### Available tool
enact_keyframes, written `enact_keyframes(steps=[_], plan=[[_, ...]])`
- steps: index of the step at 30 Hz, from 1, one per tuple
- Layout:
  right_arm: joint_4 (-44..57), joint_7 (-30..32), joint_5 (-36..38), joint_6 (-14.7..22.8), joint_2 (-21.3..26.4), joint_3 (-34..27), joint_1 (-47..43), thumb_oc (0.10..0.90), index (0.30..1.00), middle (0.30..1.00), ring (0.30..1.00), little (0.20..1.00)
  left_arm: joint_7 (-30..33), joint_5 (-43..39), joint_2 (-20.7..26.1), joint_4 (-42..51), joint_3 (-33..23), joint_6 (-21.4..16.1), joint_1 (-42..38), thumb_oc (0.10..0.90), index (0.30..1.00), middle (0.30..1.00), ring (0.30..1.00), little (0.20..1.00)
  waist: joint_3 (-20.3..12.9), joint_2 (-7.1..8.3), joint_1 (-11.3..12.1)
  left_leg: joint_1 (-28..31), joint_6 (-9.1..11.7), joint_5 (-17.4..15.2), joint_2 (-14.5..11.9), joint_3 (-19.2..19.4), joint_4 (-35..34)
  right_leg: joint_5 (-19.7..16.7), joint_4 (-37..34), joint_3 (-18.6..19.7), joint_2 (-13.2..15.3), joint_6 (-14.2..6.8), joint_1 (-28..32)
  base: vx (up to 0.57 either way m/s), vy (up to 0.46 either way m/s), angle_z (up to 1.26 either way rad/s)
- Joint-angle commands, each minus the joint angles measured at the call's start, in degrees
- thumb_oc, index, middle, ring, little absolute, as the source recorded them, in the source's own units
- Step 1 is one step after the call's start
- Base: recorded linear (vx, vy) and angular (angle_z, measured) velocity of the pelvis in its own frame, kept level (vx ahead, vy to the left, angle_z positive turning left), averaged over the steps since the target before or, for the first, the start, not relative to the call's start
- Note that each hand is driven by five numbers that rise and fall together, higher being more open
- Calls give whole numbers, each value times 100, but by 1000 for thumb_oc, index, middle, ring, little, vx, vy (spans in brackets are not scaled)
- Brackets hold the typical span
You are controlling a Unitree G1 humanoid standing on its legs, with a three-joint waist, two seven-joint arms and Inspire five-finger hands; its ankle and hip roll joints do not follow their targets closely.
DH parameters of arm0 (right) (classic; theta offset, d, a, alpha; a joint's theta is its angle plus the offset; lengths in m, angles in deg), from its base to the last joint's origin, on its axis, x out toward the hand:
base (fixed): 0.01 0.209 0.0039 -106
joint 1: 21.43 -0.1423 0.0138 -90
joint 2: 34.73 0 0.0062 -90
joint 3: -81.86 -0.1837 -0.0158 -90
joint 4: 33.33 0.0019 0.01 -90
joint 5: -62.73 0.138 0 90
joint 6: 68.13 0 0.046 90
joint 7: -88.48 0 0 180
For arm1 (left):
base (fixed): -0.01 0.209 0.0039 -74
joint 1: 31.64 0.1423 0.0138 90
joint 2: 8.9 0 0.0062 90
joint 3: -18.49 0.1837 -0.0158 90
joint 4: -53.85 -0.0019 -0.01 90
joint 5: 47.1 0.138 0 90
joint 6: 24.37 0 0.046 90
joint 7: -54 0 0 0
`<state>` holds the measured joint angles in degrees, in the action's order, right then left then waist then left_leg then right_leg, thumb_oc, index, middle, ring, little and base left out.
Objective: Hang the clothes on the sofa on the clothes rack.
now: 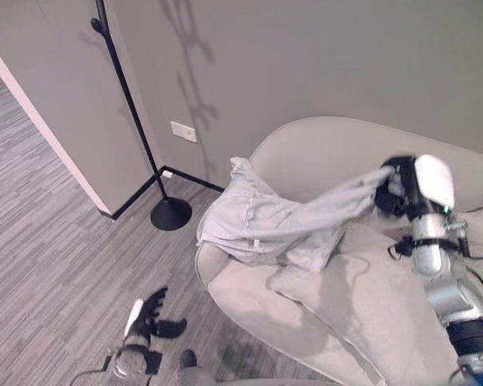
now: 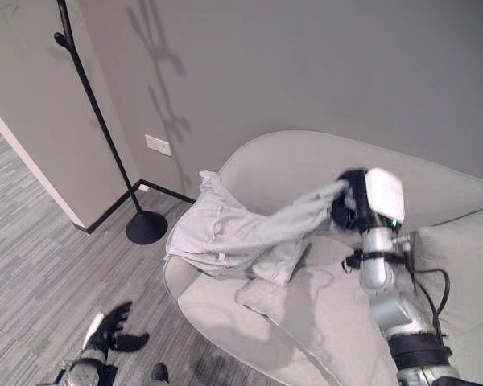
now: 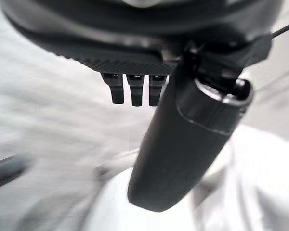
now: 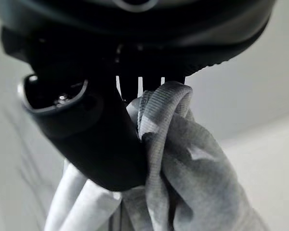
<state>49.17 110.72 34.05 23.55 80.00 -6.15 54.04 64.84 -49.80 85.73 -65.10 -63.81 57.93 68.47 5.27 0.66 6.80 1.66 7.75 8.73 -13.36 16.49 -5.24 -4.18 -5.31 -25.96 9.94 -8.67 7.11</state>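
Lifting: pale grey garment (image 1: 262,221) raised at one end by the right hand (image 1: 398,193), the rest draped over the sofa (image 1: 322,314) arm and seat.
Right hand: fingers curled round a bunched fold, thumb clamped against the cloth in the right wrist view.
Handling: soft, light, limp; judged to sag and trail, so take it near collar or shoulder, not a sleeve end.
Left hand (image 1: 149,315): low over the floor (image 1: 48,265), fingers relaxed, holding nothing.
Clothes rack (image 1: 141,133): black pole, round base, by the wall, well apart from the garment.
Writing: none legible.
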Motion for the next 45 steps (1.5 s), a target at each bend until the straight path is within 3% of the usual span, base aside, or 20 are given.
enact_keyframes(steps=[1,4,8,13,17,22,23,25,29,31,32,37,45], plan=[[531,752,-40,295,308,-256,-1606,400,300,300,300,300,488,150,530,725,-128,-639,-624,800,900,900,900,900,-272,376,262,136,16,-538,-154,-105,42,368,66,-13,63,-17,15,0,0,0],[695,781,148,310,240,-22,-2380,400,300,300,300,300,715,245,623,1488,-219,-783,-823,800,900,900,900,900,-308,441,310,157,41,-529,-180,-98,46,374,66,11,30,8,35,0,0,0],[958,669,327,421,4,264,-3040,400,300,300,300,300,538,70,663,2450,-141,-945,-1092,800,900,900,900,900,-342,466,311,193,58,-525,-211,-89,52,387,68,31,-8,40,72,0,0,0],[935,604,459,475,-312,583,-3723,400,300,300,300,300,92,-360,600,3061,409,-1065,-1516,800,900,900,900,900,-389,459,285,272,78,-533,-237,-57,53,408,66,61,-55,77,133,0,-2,-1],[938,566,668,511,-570,710,-4011,400,300,300,300,300,-106,-612,401,2976,917,-1020,-1882,800,900,900,900,900,-401,458,234,314,82,-532,-249,-37,52,414,61,84,-75,96,156,-2,-3,-3],[1396,358,1344,756,-1157,840,-3995,400,300,300,300,300,-75,-800,-187,2130,1788,-876,-2765,800,900,900,900,900,-434,478,-6,374,85,-535,-255,23,49,419,61,154,-113,129,152,-1,-7,-10],[1408,352,1347,752,-1146,833,-3991,400,300,300,300,300,-77,-808,-198,2102,1796,-890,-2790,800,900,900,900,900,-434,480,-2,356,72,-500,-243,23,34,392,53,146,-106,135,135,-22,6,-9],[1602,253,1547,775,-1349,864,-3953,400,300,300,300,300,-205,-1609,-550,1840,2030,-752,-3057,800,900,900,900,900,-445,444,-152,380,79,-526,-255,62,43,394,58,198,-105,125,125,0,6,-9],[1773,145,1655,823,-1420,911,-3819,400,300,300,300,300,-50,-1638,-789,1508,2063,-670,-3307,800,900,900,900,900,-457,419,-298,386,64,-497,-244,127,24,339,41,251,-88,126,67,-5,16,-14],[1943,83,1741,899,-1375,891,-3609,400,300,300,300,300,154,-1330,-794,1277,1974,-606,-3398,400,300,300,300,300,-455,410,-356,395,72,-499,-255,158,24,340,38,283,-88,124,47,10,-4,-17],[2117,42,1833,992,-1322,800,-3349,400,300,300,300,300,386,-990,-779,1049,1850,-575,-3438,400,300,300,300,300,-450,403,-387,401,86,-492,-270,182,24,339,33,290,-100,124,38,5,-10,-9],[2438,21,1849,1086,-1173,490,-2741,400,300,300,300,300,768,-802,-680,1151,1373,-580,-3220,400,300,300,300,300,-478,409,-398,385,102,-479,-290,195,24,351,32,287,-129,126,17,20,-13,-12],[2520,-122,2285,1340,-796,-178,-2093,400,300,300,300,300,1703,266,2,1593,-483,-435,-2416,400,300,300,300,300,-541,402,-239,378,188,-491,-345,169,24,434,31,246,-186,118,58,8,0,0]])
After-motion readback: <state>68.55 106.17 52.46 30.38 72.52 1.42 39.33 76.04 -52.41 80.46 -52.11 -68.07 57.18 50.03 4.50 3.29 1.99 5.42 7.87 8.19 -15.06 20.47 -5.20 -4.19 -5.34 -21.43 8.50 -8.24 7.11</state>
